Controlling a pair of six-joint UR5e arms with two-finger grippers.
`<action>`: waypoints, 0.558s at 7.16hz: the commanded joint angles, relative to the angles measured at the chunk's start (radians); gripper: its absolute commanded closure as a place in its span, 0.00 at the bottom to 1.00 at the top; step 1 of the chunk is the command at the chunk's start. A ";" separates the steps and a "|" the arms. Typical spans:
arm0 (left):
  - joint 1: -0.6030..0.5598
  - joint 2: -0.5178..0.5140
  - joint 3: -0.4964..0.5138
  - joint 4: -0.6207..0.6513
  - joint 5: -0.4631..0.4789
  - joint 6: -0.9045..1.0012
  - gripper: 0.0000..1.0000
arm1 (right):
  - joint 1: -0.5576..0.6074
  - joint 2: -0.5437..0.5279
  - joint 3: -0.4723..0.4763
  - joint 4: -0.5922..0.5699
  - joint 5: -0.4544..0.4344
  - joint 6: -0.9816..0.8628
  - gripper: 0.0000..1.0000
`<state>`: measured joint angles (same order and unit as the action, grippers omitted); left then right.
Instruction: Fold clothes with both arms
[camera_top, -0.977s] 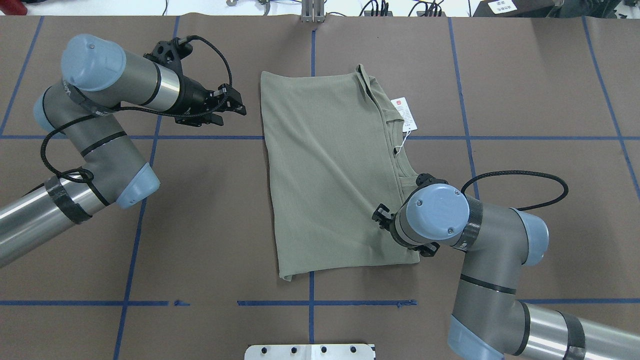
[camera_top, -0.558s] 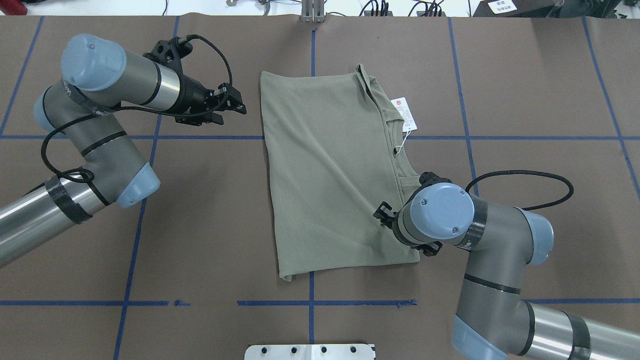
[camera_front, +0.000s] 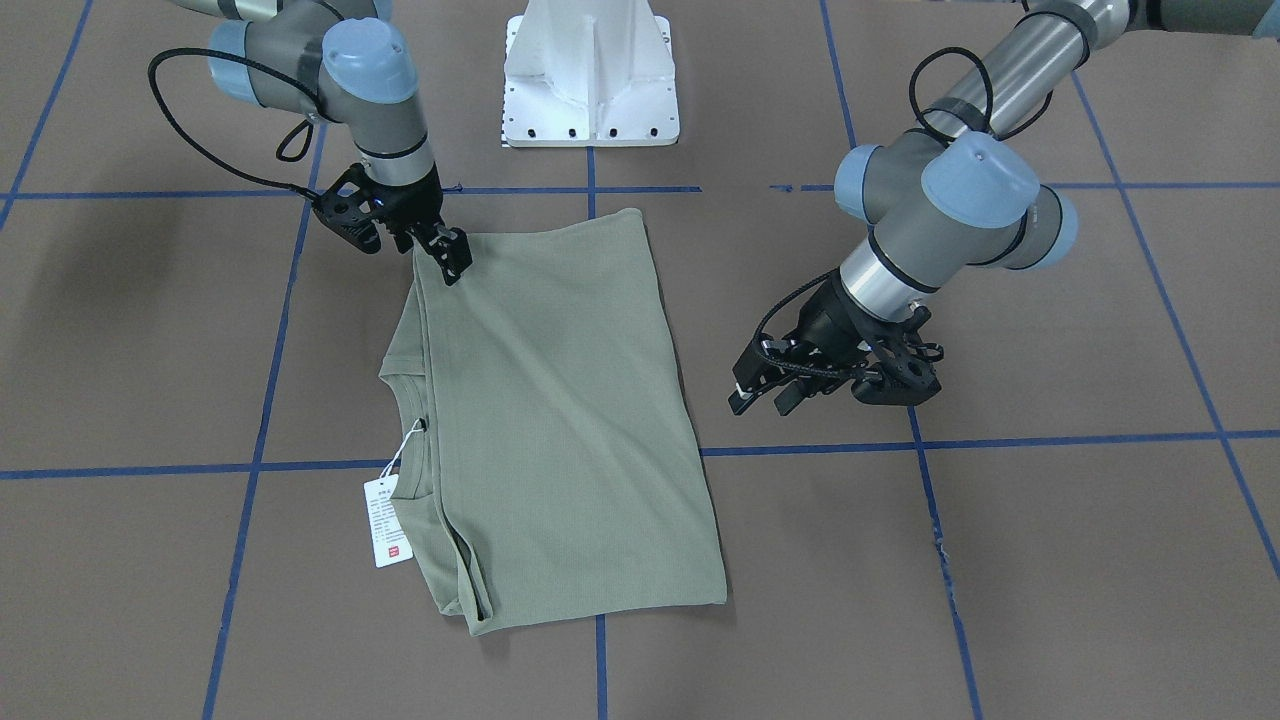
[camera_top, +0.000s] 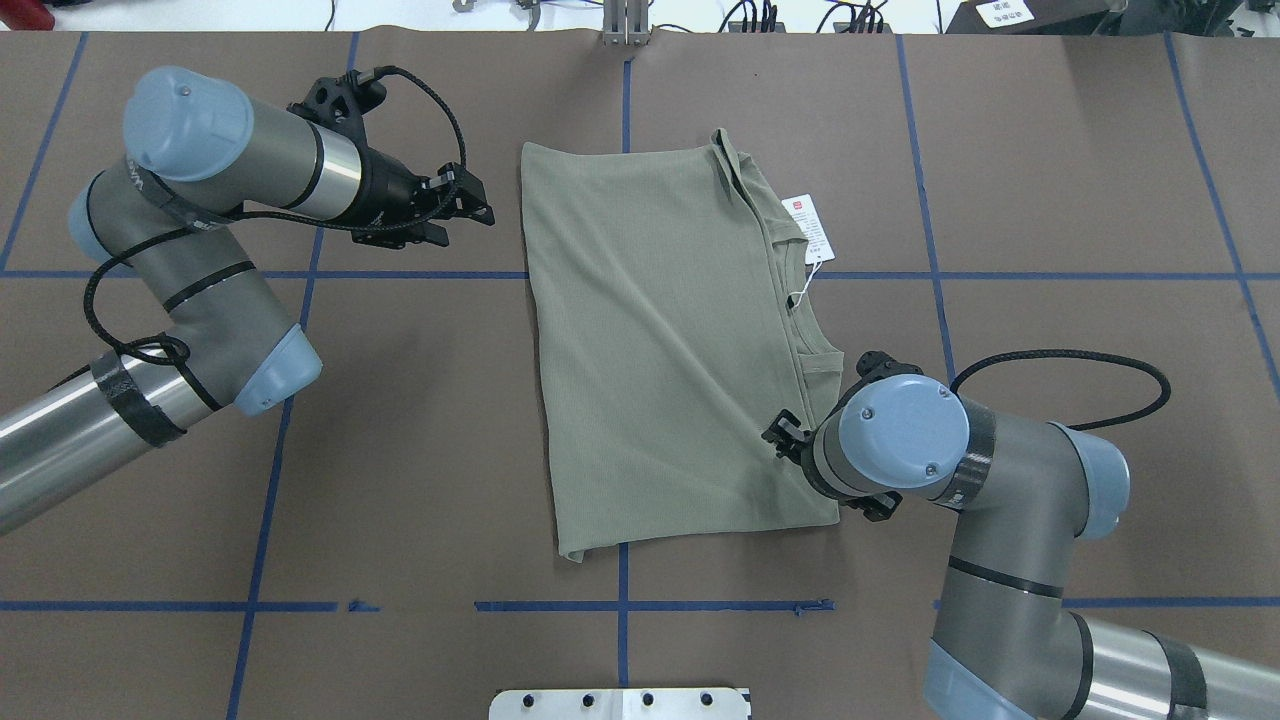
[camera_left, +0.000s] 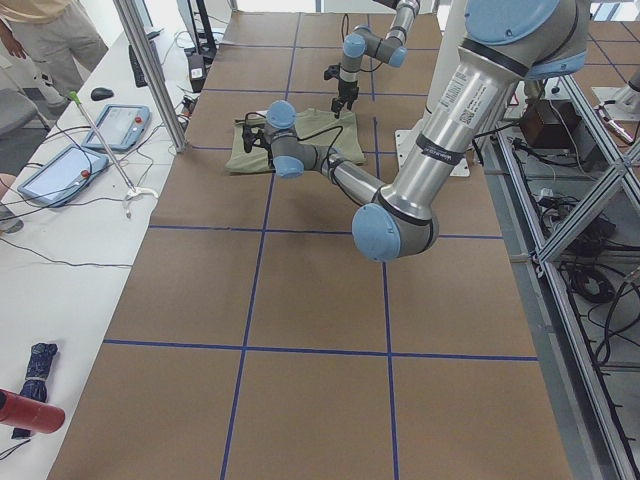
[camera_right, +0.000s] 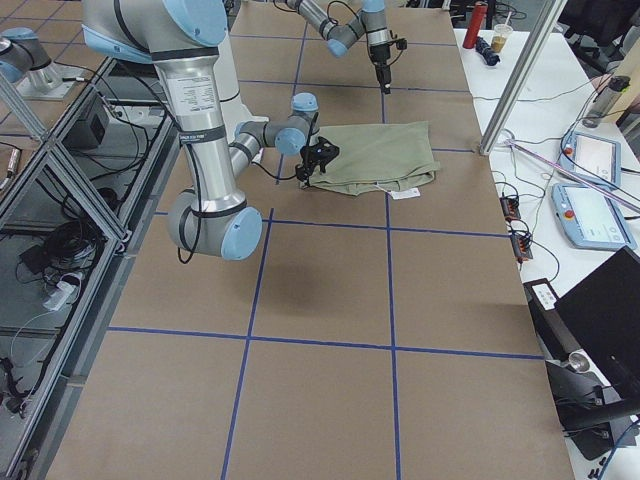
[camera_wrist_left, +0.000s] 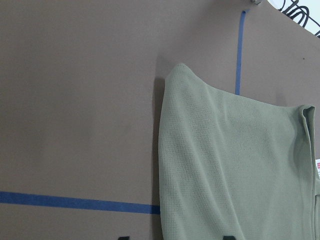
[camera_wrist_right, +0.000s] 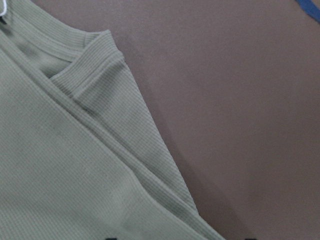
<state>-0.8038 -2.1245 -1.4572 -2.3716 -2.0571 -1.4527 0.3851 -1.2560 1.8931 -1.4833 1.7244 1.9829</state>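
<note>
A brown table (camera_top: 1050, 150) crossed by blue tape lines fills the overhead view. 2 silver-grey arms enter it: the left arm (camera_top: 240, 160) from the left edge and the right arm (camera_top: 1000, 470) from the lower right corner.

At the centre lies the olive-green shirt (camera_top: 660, 340), flat on the table and folded into a tall rectangle. Its ribbed neck runs along the right edge of that rectangle.

The left gripper (camera_top: 465, 210) hovers at upper left, near the shirt's upper left corner but apart from it. We see its jaws partly open and empty. The right gripper (camera_front: 450, 262) hangs over the shirt's corner at upper left of the front-facing view. Its wrist camera shows the jaw tips far apart, holding nothing.

A white hang tag (camera_top: 808, 228) on a string rests on the table just beside the neck.

We judge the knit to be light, soft and limp. It should sag and drape once lifted, and the stacked layers may slide apart. The corners and edges look like the best holds, with all layers pinched together and the tag left free.
</note>
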 joint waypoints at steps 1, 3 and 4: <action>0.000 0.000 -0.002 0.000 0.000 0.000 0.31 | -0.003 0.004 -0.008 0.000 0.000 0.007 0.18; 0.000 0.003 -0.005 0.000 0.000 0.000 0.31 | -0.006 0.003 -0.009 0.000 0.000 0.008 0.26; 0.000 0.003 -0.006 0.000 0.000 -0.003 0.31 | -0.006 0.004 -0.009 -0.002 0.001 0.013 0.53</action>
<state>-0.8038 -2.1223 -1.4618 -2.3715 -2.0571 -1.4534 0.3801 -1.2529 1.8846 -1.4837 1.7245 1.9917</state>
